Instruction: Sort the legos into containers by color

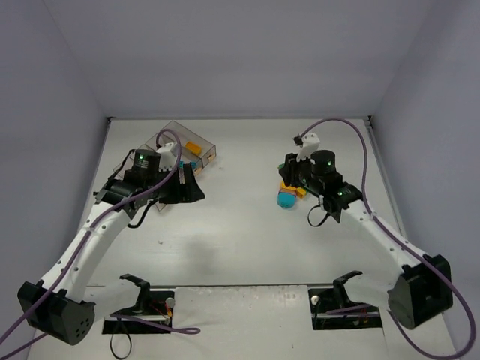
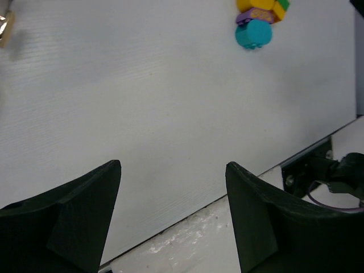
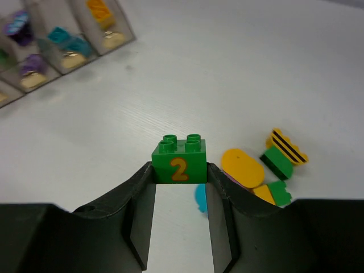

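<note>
White table (image 3: 256, 68); right gripper (image 3: 179, 173) grips green brick (image 3: 179, 160) marked "2"; bin marks (image 3: 73, 58) unreadable.

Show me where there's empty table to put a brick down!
The widest bare patch of table lies between the containers and the lego pile. The strip along the back wall is bare too. It is crowded at the pile, where the right end effector grips a green brick, and by the containers, where the open left end effector hovers.
</note>
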Controlling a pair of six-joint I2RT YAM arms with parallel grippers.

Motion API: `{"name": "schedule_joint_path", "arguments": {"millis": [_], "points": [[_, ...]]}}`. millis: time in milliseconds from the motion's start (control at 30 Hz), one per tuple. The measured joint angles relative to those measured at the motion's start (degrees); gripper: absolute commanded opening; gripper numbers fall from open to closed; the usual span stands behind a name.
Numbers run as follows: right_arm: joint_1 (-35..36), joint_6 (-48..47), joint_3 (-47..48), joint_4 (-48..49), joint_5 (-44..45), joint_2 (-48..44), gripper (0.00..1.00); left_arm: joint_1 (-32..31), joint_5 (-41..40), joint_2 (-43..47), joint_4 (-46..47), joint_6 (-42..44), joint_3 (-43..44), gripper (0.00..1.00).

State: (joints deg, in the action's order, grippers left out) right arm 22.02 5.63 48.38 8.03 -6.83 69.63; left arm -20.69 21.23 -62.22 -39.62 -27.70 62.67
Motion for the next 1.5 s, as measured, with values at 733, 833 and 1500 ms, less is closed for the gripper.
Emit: {"name": "schedule_joint_path", "arguments": {"millis": [733,833,1500], "points": [[15.4,-7.3,0.6,0.7,-17.9,-4.6,0.0,-7.6,20.2,-17.7,15.2,-19.5,11.4,0.68],[15.9,-7.4,0.7,0.7,-18.0,-4.2,0.0,-8.1,19.8,-19.7,15.3,-20.1,12.9,0.68],[16.0,-7.2,0.7,0.5,-18.1,-3.9,0.0,-12.1,20.1,-25.8,15.5,-18.1,14.6,0.34]]}}
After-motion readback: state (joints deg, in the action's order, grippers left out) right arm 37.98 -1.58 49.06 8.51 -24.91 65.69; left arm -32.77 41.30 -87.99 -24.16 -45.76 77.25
